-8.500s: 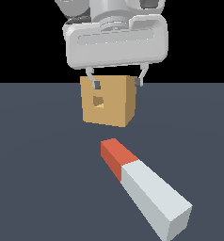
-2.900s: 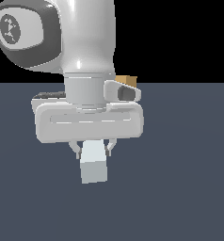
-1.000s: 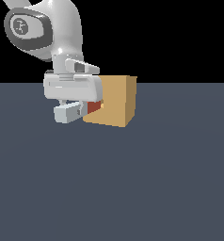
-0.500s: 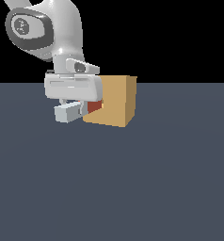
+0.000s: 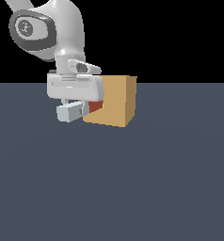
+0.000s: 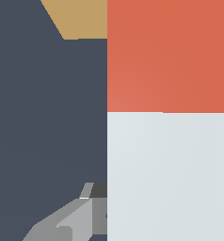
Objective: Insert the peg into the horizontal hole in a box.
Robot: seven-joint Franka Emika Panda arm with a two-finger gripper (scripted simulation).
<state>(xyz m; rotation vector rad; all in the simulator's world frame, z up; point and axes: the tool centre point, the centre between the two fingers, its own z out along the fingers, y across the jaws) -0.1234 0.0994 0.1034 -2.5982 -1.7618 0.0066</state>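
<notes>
Exterior view: gripper hangs low over the bench, just to the exterior view's left of the box, with the peg held level beneath it. Pale end of the peg sticks out on the left; red end touches the box's front face, with only a short red patch showing. Compared with a second and half a second ago, almost nothing differs: same arm pose, same sliver of red, perhaps a touch less. Compared with about three seconds ago, a big change: then out in front with the peg end-on toward the camera, now turned and lined up against the box. Hole itself not visible here, hidden by the peg and gripper. Judging from that, insertion just begun or stalled at the mouth, with most of the peg outside.

Wrist view: peg fills the frame, pale length running from the gripper toward the red end, which reaches up to the tan box. Whole red section seems exposed here, so little or no depth gained. Grey fingers show beside the pale part. Jaws closed on the peg's pale half. Likely next need: a straight push along the peg's axis, keeping it level so as not to jam.
</notes>
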